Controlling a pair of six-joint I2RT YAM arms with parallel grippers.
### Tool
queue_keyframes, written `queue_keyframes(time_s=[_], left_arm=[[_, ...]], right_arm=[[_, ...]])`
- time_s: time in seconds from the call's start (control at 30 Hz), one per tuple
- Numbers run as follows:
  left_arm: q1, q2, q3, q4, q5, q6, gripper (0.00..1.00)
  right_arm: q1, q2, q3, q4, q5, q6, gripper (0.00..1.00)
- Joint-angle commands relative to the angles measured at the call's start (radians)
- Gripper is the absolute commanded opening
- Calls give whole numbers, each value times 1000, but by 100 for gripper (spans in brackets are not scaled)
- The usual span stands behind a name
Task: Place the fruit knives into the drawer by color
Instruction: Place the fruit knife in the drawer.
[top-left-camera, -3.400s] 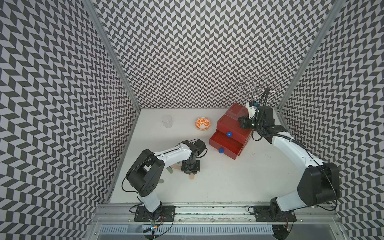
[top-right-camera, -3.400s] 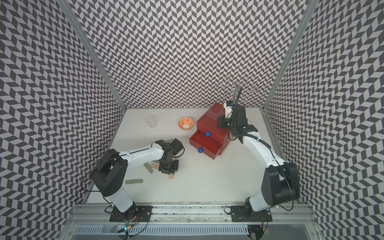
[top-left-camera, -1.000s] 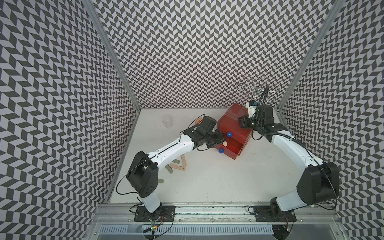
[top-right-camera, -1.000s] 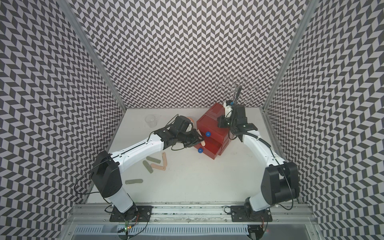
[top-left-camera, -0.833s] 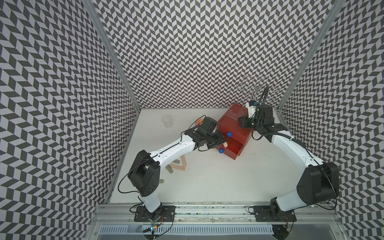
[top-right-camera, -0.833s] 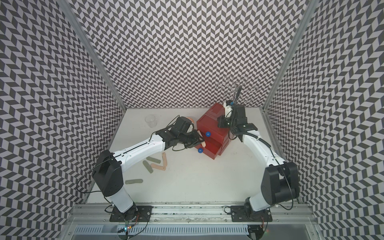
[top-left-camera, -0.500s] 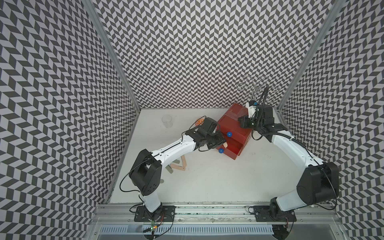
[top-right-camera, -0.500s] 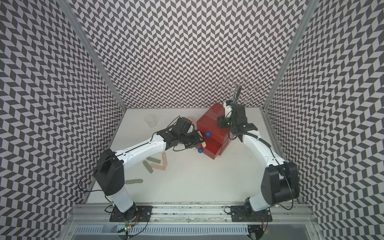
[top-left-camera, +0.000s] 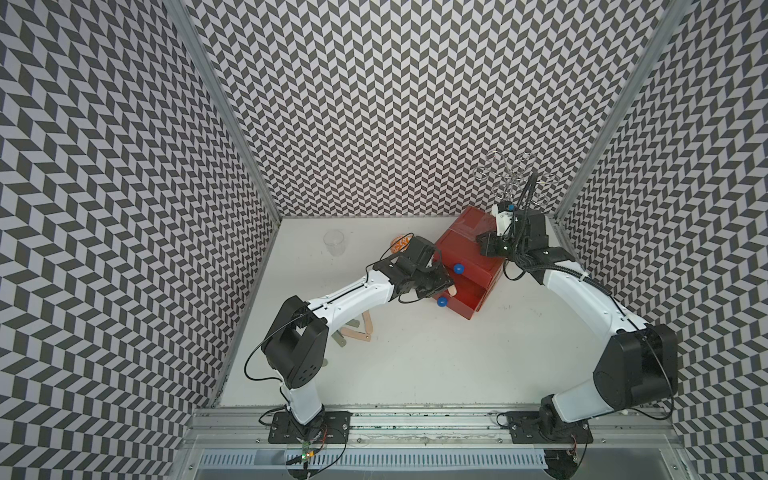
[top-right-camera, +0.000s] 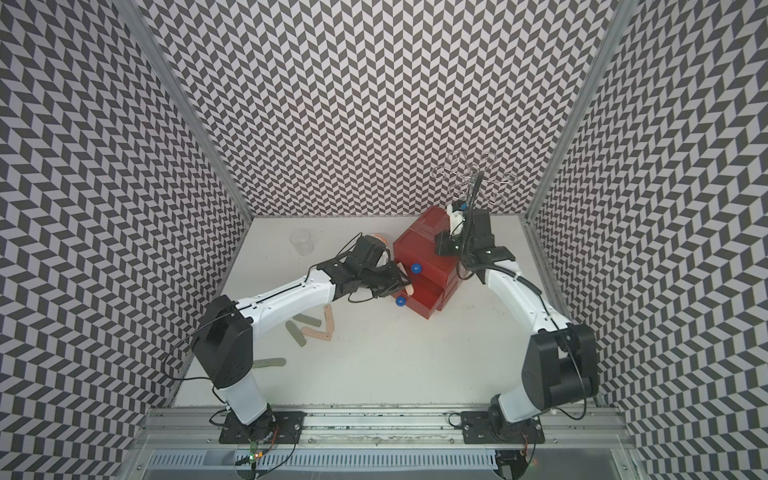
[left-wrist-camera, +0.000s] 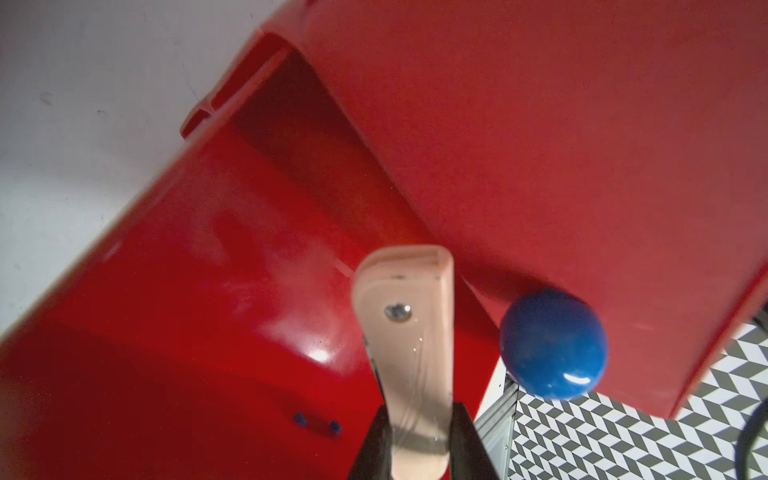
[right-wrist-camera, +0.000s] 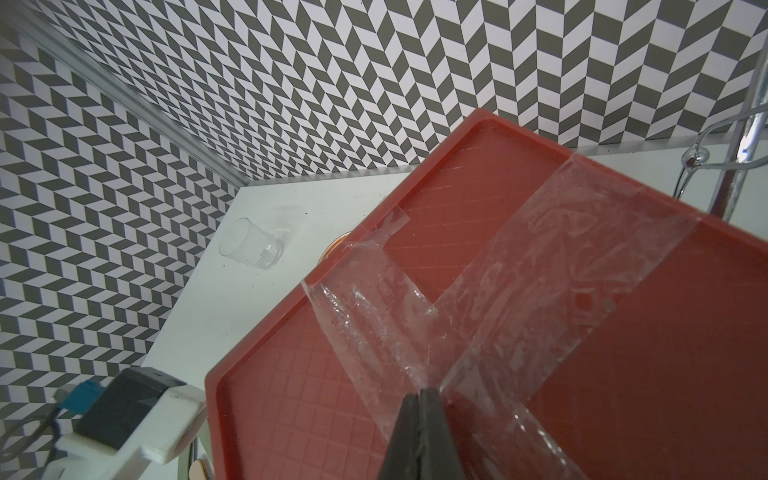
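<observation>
left fingers (left-wrist-camera: 469, 449) hold a peach knife (left-wrist-camera: 409, 332) over the open drawer (left-wrist-camera: 187, 311); right fingers (right-wrist-camera: 419, 436) shut atop the chest (right-wrist-camera: 623, 374); five-ish knives (top-right-camera: 316, 334) left on the table (top-right-camera: 415, 353)

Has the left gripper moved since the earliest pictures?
Yes. The left gripper, shut on a peach knife, has gone from the loose knives toward the red chest and is now at its open drawer.

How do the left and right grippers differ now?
The left gripper clamps a peach fruit knife over the open drawer; the right gripper is shut on nothing. The left one is at the red chest's front, the right one at its taped top. Both are at that chest.
</observation>
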Motion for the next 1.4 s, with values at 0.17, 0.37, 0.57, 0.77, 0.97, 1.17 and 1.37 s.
queue_keyframes(time_s=[0.17,0.37,0.57,0.77,0.97,1.17,1.37], left_arm=[[3,14,-30,14,10,5,17],[6,18,-35,16,11,6,17],[6,24,-33,15,14,5,19],[8,27,-27,11,14,8,24],[9,30,-23,2,7,9,26],[8,30,-14,-6,0,15,29],[9,33,1,-18,-5,20,30]], right_arm=[[-1,52,-65,-242,40,-10,1],[-1,50,-67,-242,40,-9,1],[-1,50,-66,-240,40,-10,1],[-2,51,-65,-240,39,-11,1],[-1,53,-68,-238,40,-12,1],[-1,54,-66,-238,40,-12,1],[-1,53,-66,-238,40,-11,1]])
